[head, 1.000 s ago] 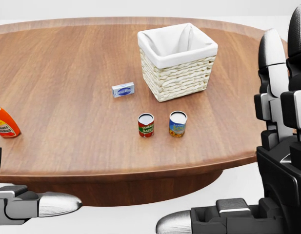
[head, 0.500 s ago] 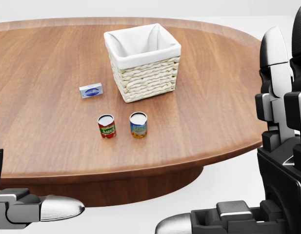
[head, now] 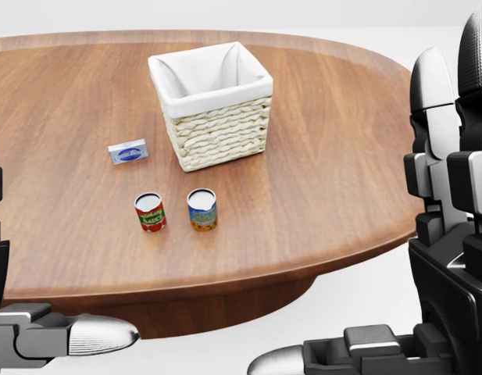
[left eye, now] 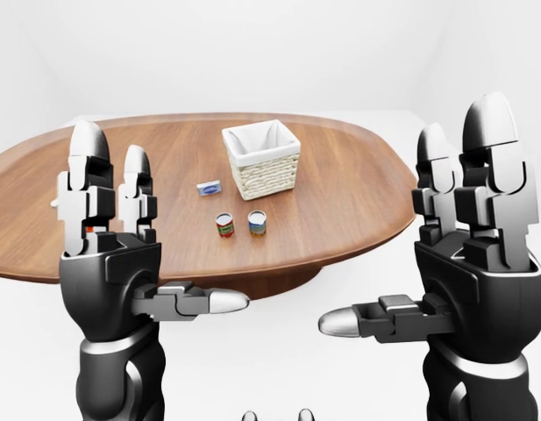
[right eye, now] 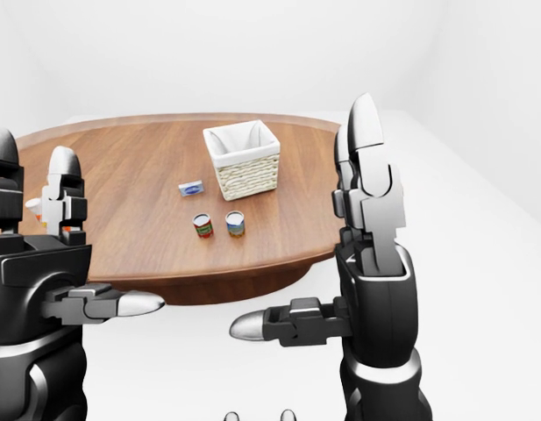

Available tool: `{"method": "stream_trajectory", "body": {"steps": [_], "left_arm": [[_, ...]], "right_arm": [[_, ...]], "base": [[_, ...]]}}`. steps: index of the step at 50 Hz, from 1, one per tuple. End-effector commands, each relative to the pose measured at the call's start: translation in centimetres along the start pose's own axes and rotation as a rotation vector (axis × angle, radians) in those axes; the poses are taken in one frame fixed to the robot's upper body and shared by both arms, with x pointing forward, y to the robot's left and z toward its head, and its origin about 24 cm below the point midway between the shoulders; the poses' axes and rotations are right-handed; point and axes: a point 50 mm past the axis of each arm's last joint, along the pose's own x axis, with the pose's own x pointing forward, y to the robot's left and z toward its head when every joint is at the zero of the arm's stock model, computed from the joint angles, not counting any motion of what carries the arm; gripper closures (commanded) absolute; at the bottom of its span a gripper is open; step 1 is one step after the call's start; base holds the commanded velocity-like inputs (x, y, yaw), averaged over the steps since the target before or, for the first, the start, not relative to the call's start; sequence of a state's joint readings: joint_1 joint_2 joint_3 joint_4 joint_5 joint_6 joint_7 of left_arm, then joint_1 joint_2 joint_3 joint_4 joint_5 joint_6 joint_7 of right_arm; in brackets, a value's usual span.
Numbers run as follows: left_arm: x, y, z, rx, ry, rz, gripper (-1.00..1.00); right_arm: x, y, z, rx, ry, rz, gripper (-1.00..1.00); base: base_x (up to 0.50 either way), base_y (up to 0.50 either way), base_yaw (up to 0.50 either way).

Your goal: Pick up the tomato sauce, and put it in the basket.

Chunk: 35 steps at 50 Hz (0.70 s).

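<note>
While both arms stand raised short of the table (head: 342,156), neither hand touches anything. Farthest left in the left-eye view is the left hand (left eye: 112,254), its fingers (left eye: 88,180) straight up and its thumb pointing sideways toward the other hand: spread wide, grasping nothing. Beyond its fingertips and off to their right, on the brown wood, lies a small blue-and-white box (head: 128,151), flat and apart from everything else. Next along, below the box in the head view, stands the tomato sauce (head: 150,212), a red-labelled can, upright, well beyond both hands and roughly between them. Just beside it, not touching, stands a second can (head: 201,209) with a blue and yellow label. Above that pair sits the woven basket (head: 217,129) with its white cloth lining, near the cans yet clear of them. Farthest right rises the right hand (left eye: 476,254), likewise splayed, fingers upright, thumb pointing left, holding nothing.
</note>
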State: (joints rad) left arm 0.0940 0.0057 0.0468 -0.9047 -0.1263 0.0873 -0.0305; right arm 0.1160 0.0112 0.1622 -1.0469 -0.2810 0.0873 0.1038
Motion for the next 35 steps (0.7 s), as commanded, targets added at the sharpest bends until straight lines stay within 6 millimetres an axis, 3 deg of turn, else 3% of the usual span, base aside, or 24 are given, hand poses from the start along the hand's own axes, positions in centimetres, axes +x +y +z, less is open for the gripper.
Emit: {"method": "stream_trajectory", "body": {"steps": [1,35], "left_arm": [[0.01,-0.01,-0.02,0.001,0.0,0.0,-1.0],[-0.17,0.0,-0.56,0.001,0.03,-0.001,-1.0]], "right_arm": [[-0.06,0.1,0.0,0.003,0.001,0.007,-1.0],[-0.23,0.26,-0.06,0.004,0.014,0.006,-1.0]], "base": [[0.44,0.0,0.0],[0.44,0.0,0.0]]}}
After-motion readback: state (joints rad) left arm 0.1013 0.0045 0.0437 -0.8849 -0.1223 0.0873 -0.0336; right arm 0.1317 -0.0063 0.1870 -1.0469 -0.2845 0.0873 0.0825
